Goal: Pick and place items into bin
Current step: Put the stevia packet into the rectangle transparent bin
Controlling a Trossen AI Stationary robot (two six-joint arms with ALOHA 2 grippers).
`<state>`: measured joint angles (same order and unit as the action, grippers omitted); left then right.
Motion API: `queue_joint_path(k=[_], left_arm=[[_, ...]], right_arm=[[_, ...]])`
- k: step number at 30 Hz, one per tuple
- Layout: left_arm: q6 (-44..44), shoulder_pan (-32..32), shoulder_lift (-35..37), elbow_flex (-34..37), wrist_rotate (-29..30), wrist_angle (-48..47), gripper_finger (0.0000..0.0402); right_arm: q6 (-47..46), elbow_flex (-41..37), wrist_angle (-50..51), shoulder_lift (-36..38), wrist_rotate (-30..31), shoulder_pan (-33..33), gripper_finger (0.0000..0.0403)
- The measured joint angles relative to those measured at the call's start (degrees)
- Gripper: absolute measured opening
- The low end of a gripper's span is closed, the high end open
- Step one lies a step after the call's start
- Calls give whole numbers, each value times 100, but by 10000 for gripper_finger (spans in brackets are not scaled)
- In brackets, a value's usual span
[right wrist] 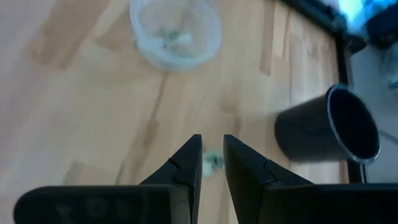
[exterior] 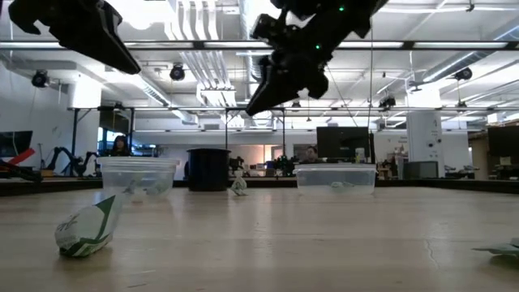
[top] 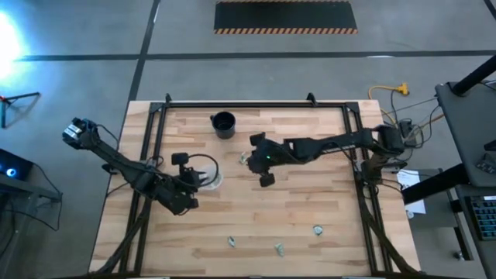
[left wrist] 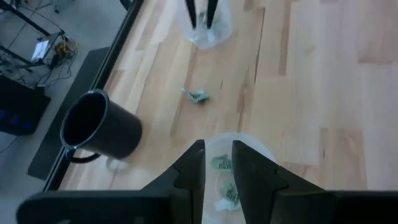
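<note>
The right gripper hangs over a small green piece, fingers a little apart, gripping nothing. I think it must go down and pinch it. The black cup sits at 11 o'clock from it. The left gripper waits over a clear cup, empty. More pieces lie far off, too tiny to make out.

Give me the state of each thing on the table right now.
Left claw: open slightly, empty, above the clear cup.
Right claw: open slightly, empty, above a loose item.
Clear cup: upright, items inside.
Second clear cup: upright, items inside.
Black cup: upright.
Three items: loose at the near edge.
</note>
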<state>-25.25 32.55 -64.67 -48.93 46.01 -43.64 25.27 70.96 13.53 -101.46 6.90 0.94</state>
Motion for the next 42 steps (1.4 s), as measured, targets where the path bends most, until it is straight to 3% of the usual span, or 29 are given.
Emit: queue_joint_path(k=[10,26,42], left_arm=[[-124,64,43,115,-7,-172,63],[-152,58,191,305,-3,-251,63],[-158,58,224,337,78,-194,63]], right_arm=[[107,722,288,-734,-1153,535,59],[259,1095,313,-1496,-1186,1024,159],[176,1089,328,-1872,-1187,1185,173]])
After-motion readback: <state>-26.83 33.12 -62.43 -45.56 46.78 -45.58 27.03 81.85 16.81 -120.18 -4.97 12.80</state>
